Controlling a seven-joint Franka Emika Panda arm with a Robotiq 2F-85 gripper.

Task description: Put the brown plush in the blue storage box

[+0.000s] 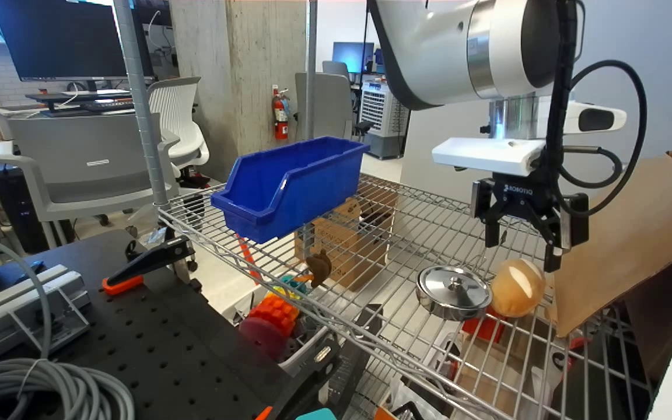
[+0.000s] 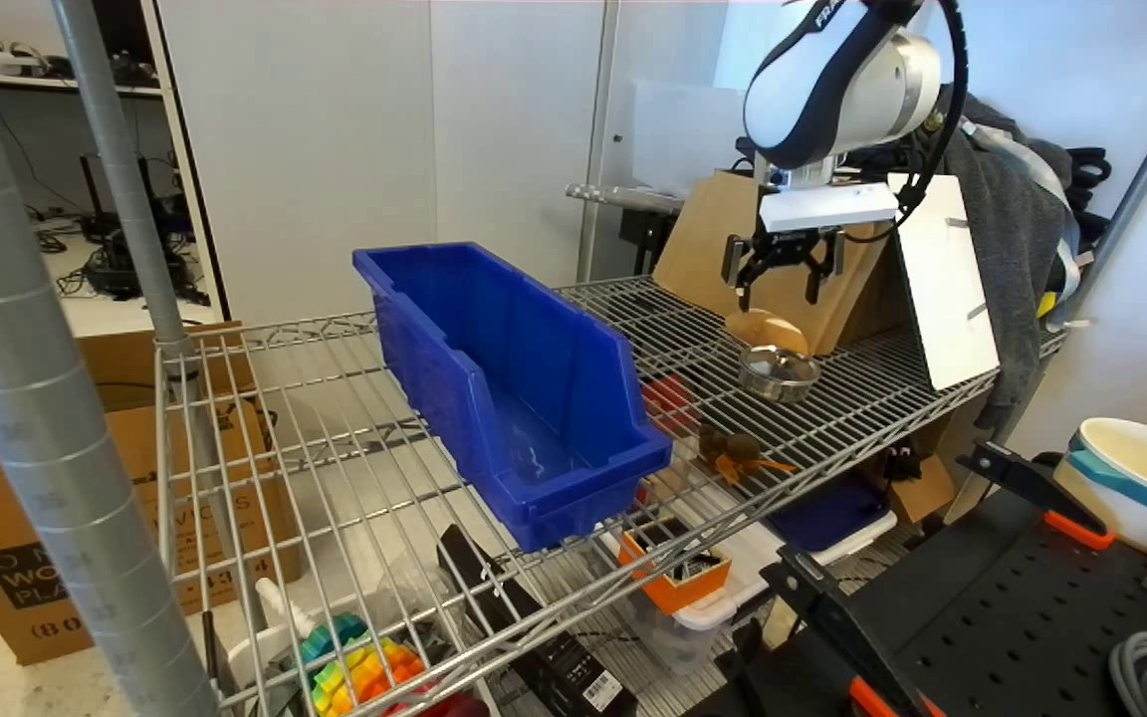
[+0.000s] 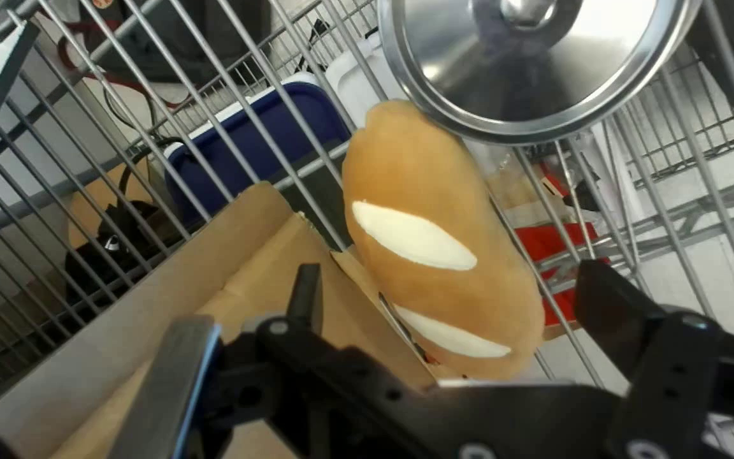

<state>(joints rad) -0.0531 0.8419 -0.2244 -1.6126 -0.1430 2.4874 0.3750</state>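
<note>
Silver metal wire shelf (image 1: 347, 328) holds a round shiny metal pot with a knobbed lid (image 1: 450, 294) and a large brown cardboard sheet (image 1: 627, 239), tilted. Beneath the shelf: small open orange box (image 2: 695, 590). Just beside the shelf: black perforated board (image 1: 137, 329), coil of grey cable (image 1: 82, 382), round cream bowl with teal band (image 2: 1133, 498). Beyond the shelf: red cylindrical fire extinguisher (image 1: 280, 116), grey office chair with armrests (image 1: 91, 146).

Bright light leaves pale glare on the metal lid (image 3: 529, 80).

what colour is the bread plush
The bread plush is golden brown with cream slashes, clearest in the wrist view.
</note>
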